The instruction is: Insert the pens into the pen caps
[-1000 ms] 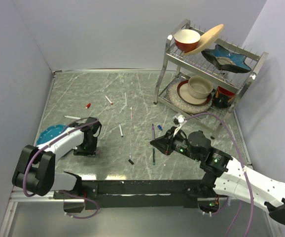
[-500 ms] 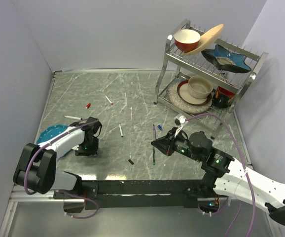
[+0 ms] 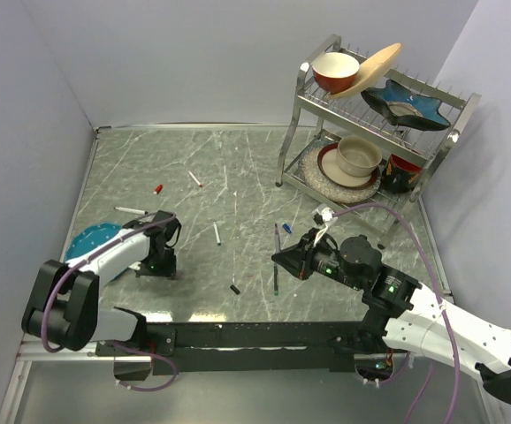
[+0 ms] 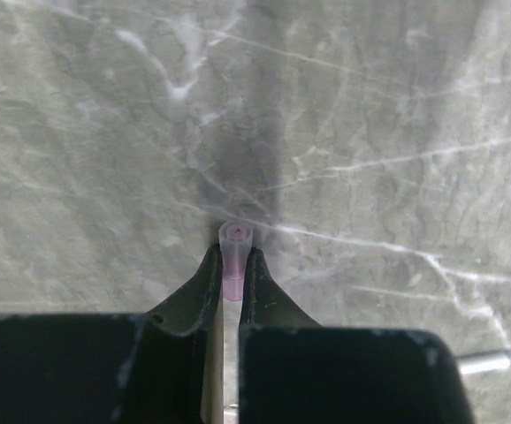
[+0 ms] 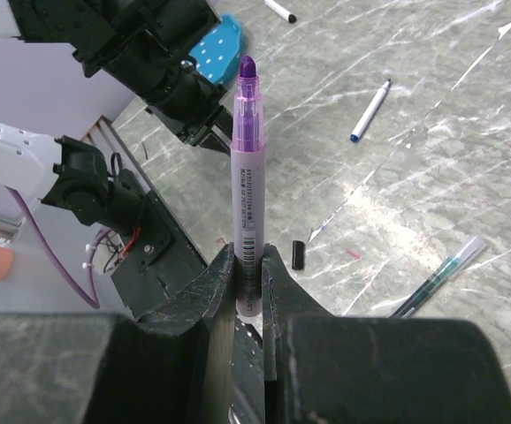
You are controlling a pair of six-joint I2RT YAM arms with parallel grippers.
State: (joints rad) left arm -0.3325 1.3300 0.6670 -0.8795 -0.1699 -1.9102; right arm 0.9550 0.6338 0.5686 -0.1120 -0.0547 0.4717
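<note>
The left gripper [image 4: 235,258] is closed on a pinkish cap [image 4: 235,237], and only the cap's open end shows past the fingers. The right gripper [image 5: 248,265] clamps a purple pen [image 5: 247,150] by its lower end. A teal pen [image 3: 275,276] and a black cap [image 3: 235,289] lie on the table between the arms. The dish rack [image 3: 293,132] carries a red bowl [image 3: 336,71], a blue dish [image 3: 406,103] and a beige cup [image 3: 359,155]. The left arm [image 3: 114,252] partly hides a blue plate [image 3: 87,240].
</note>
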